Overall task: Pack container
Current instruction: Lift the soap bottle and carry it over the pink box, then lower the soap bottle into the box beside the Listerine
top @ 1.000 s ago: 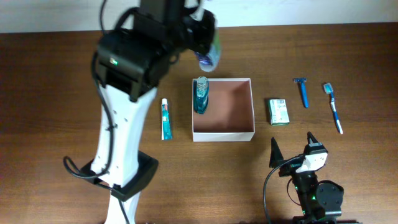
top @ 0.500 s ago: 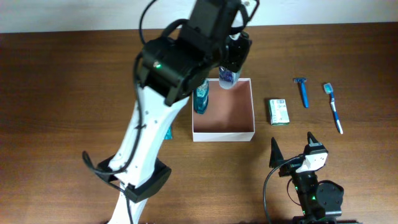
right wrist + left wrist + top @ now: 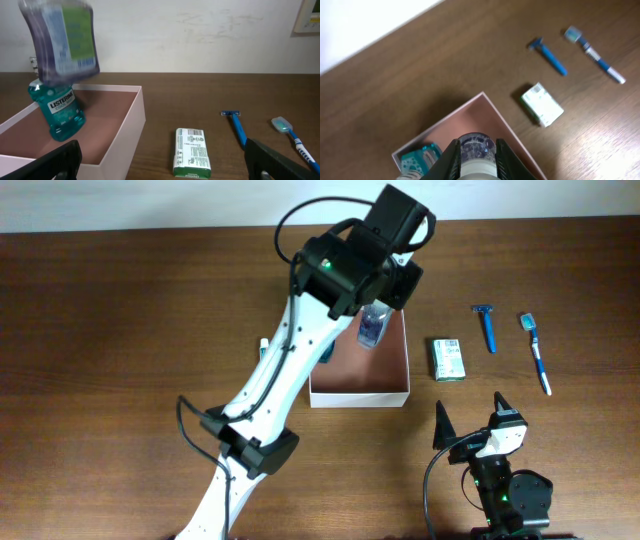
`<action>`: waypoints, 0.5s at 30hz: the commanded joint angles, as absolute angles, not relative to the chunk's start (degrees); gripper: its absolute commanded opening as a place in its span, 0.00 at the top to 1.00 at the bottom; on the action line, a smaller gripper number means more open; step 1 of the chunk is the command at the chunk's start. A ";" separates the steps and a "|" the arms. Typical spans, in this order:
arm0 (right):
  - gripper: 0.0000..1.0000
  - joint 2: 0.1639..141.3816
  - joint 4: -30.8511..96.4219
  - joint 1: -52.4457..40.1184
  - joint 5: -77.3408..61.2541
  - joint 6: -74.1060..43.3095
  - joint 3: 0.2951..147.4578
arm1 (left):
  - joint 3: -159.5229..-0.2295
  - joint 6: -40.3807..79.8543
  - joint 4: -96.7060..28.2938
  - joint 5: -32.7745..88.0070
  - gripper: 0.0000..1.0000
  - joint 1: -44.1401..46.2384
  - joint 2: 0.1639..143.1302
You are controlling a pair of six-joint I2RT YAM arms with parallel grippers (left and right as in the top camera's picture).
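Left end effector (image 3: 476, 151) is seen pinched onto a purple mouthwash bottle (image 3: 372, 328), fingers (image 3: 451, 156) clamped on either side. The bottle is carried in the air and is not touching the container

The bottle's long axis is held near upright, slightly tilted in the right wrist view. Whether cap or base points down cannot be told

Container (image 3: 395, 394) is found directly beneath the end effector, so the coming move is judged to be a straight lowering with little or no sideways travel. The bottle appears to be held over the far part of the box, with bare pinkish floor (image 3: 470, 117) seen below it

Teal Listerine bottle (image 3: 57, 107) is stood upright inside the container toward its far-left corner, just beside the drop line but apart from the held bottle. Clearance on that side is judged to be what the descent turns on. The far wall is near too

On the bench (image 3: 120, 330) to the right, three items are not yet packed:
- green-and-white box (image 3: 448, 360), near the container wall
- razor (image 3: 486, 327), further out
- toothbrush (image 3: 535, 352), furthest out on that side

The left arm is by far the nearer one, being over the box. Right end effector (image 3: 469, 406) is parked at the near bench edge, jaws spread wide, nothing held, well apart from the container
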State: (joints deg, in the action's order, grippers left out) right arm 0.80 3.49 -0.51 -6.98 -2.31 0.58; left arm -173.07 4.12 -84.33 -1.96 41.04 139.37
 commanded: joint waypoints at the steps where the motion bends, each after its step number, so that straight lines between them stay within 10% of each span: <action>1: 0.01 0.21 3.86 -0.32 -7.11 -1.93 0.32 | -173.56 4.29 -84.86 -2.85 0.93 41.15 140.44; 15: 0.01 0.21 3.86 -0.32 -7.11 -1.93 0.32 | -173.53 4.29 -84.42 -3.05 0.93 40.66 144.66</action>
State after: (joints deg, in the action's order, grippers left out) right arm 0.80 3.49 -0.51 -6.98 -2.31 0.58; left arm -173.03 4.12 -85.60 -2.02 41.01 144.11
